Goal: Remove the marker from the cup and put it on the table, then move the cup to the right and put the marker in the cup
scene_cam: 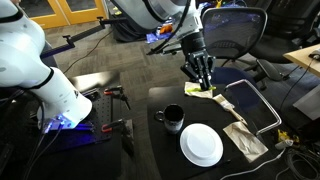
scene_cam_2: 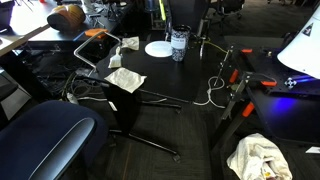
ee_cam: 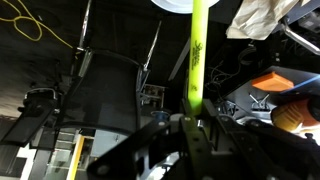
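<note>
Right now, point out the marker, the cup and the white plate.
marker [ee_cam: 193,60]: wrist view, middle of its yellow-green shaft.
cup [scene_cam: 173,120]: in an exterior view, its dark side wall.
white plate [scene_cam: 201,145]: in an exterior view, its bare centre.

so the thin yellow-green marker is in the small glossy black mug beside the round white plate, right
No: the wrist view shows the marker clamped in the shut gripper, not in the mug. The mug does stand beside the plate.
</note>
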Robot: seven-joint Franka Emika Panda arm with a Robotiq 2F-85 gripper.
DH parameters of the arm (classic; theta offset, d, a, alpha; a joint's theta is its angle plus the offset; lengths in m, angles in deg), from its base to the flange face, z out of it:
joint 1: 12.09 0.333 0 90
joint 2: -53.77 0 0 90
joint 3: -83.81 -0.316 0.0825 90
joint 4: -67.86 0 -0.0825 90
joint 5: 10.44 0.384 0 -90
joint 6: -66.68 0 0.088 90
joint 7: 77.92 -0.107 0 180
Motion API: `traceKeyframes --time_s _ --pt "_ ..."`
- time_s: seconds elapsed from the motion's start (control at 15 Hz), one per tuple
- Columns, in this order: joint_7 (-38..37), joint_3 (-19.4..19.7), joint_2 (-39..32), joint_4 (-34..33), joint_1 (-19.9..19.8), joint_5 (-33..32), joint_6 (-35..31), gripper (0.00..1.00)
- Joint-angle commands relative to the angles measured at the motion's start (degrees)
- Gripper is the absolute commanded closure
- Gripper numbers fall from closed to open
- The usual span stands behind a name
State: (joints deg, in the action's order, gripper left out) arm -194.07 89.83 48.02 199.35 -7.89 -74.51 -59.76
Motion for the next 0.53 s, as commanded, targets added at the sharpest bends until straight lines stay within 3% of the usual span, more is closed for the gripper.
traceKeyframes --time_s 0.0,0.47 --pt "-5.4 -2.4 0.4 -1.3 -0.8 -1.3 7.1 0.96" --pt "-14.7 -4.2 -0.7 -3.4 -0.5 -1.1 22.8 0.96"
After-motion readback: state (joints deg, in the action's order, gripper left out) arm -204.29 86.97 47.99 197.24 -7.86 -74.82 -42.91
